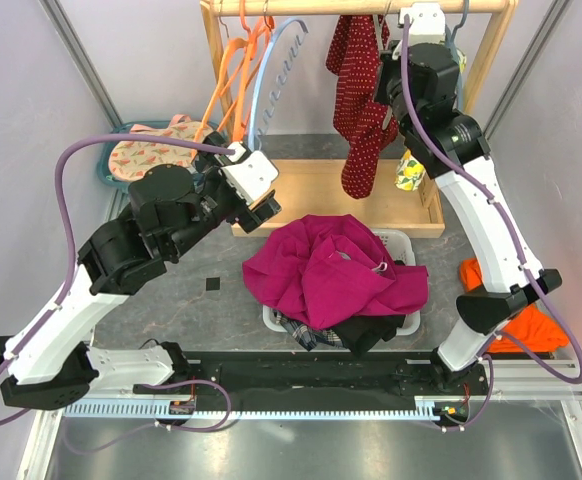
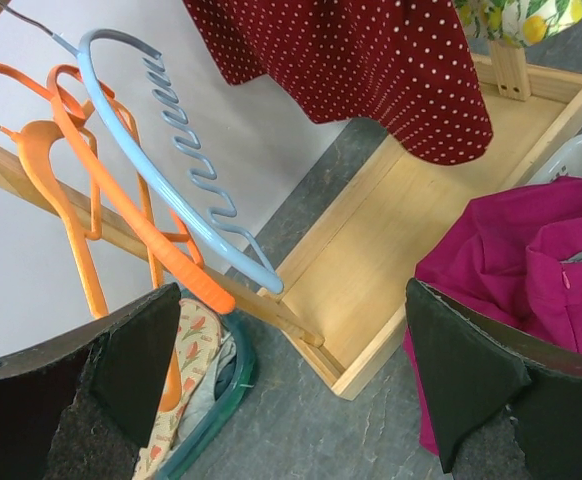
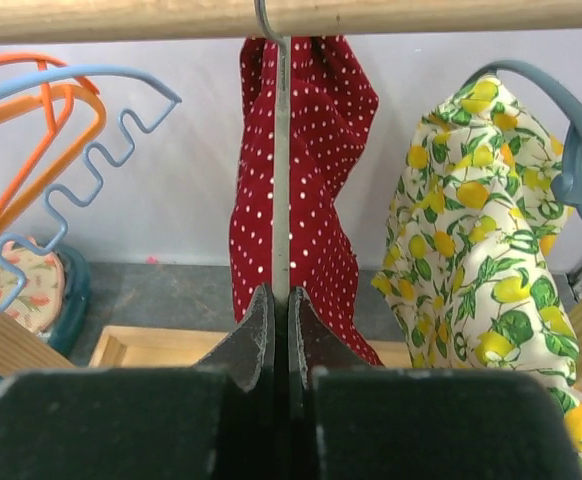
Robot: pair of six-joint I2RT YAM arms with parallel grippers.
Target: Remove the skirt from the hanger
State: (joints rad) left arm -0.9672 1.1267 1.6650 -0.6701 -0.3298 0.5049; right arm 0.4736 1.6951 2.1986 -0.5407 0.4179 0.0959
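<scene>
A dark red skirt with white dots (image 1: 361, 110) hangs from a pale grey plastic hanger (image 3: 281, 150) hooked over the wooden rail (image 1: 361, 6). My right gripper (image 3: 281, 305) is up at the rail (image 3: 271, 15) and is shut on the hanger's plastic body, with the skirt (image 3: 321, 170) just behind it; it shows at the top of the top view (image 1: 423, 22). My left gripper (image 1: 261, 205) is open and empty, high over the rack's wooden base. In its wrist view the gripper (image 2: 291, 290) faces the base's corner, with the skirt's hem (image 2: 371, 70) above.
Orange hangers (image 1: 233, 70) and a light blue hanger (image 1: 274, 70) hang at the rail's left. A lemon-print garment (image 3: 471, 250) hangs right of the skirt. A white basket (image 1: 401, 240) holds magenta cloth (image 1: 321, 265). A teal basket (image 1: 111, 165) sits far left, orange cloth (image 1: 526, 325) right.
</scene>
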